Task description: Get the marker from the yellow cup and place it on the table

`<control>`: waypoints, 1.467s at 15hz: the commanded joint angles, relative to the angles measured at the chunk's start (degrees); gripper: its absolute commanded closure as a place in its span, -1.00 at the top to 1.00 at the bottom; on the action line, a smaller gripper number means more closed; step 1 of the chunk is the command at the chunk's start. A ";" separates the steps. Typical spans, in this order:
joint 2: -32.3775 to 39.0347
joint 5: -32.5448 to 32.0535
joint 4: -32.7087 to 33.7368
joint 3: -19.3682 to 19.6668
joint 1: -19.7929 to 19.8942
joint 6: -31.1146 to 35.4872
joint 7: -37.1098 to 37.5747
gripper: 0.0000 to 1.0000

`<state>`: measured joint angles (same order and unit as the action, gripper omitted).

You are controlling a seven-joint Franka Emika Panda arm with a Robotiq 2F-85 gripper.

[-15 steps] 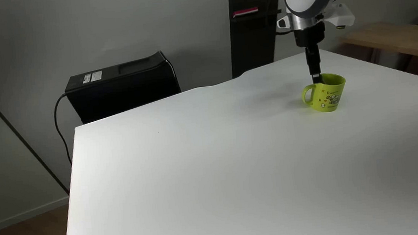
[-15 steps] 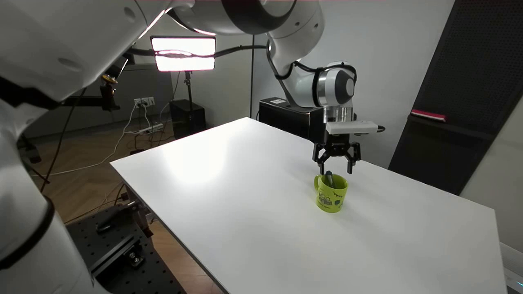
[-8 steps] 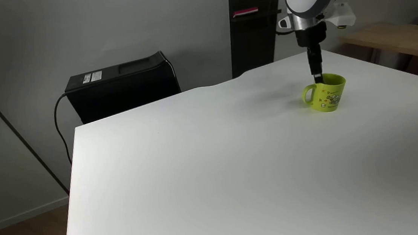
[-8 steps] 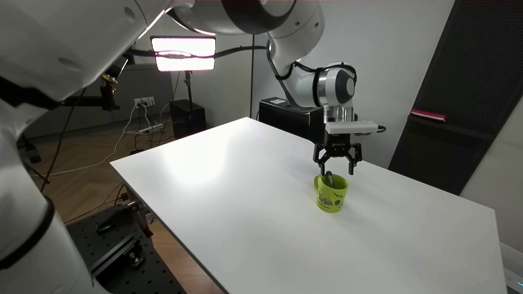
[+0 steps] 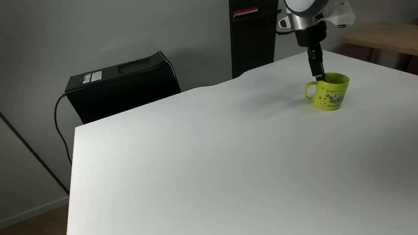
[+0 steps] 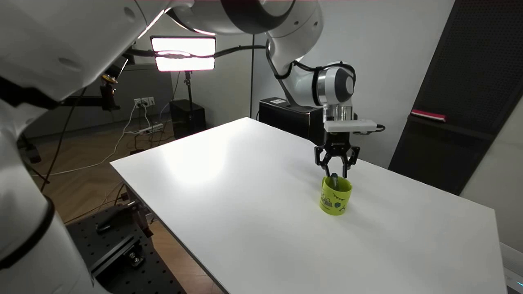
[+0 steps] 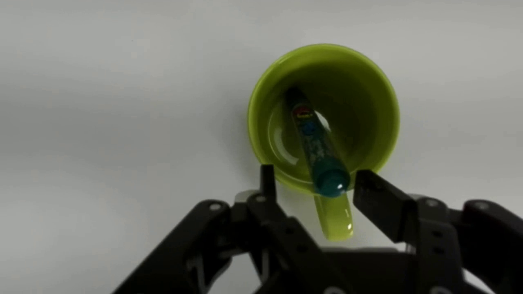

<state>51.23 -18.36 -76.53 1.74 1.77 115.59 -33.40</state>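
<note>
Wrist view: a glossy yellow-green mug [image 7: 359,110] with a side handle stands on a large, flat-topped white table [image 7: 102,163]. A dark cylindrical marker [image 7: 314,141] with a rounded teal end is located inside the mug, leaning at a slant; seen from above, the teal end overlaps the rim at the root of the handle. The black two-fingered gripper [image 7: 315,171] enters from the lower edge. Its fingers are partly spread — one on each side of the teal end, with a wide gap on one side and a narrow gap on the other — and the marker is not gripped. Contact between the fingertips and the mug rim cannot be determined.

In an exterior view, a white jointed robot arm [image 6: 49,45] carries the gripper just over the mug [image 6: 335,204]. The fingers point downward and stand apart; the upper end of the marker projects above the rim between them. A lit rectangular lamp panel [image 6: 184,63] on a thin black stand is located in the background.

In an exterior view, the fingers overlap one another at the handle side of the mug [image 5: 330,97], whose wall bears printed figures. The marker is mostly hidden from this angle. A black box-shaped unit [image 5: 126,83] with white labels is positioned near the wall; a light-brown wooden table [image 5: 399,38] is located beyond the white table.
</note>
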 commanded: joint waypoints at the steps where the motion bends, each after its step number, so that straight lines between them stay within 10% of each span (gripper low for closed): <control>1: 1.12 -2.15 1.95 1.26 -1.05 -1.79 3.69 -0.50; 5: 2.58 -3.96 3.84 2.35 -1.83 -4.43 6.97 -0.93; 22: 5.01 2.94 22.12 0.56 -0.03 -21.83 11.19 -0.87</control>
<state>55.81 -17.32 -57.93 3.53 0.73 94.63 -23.32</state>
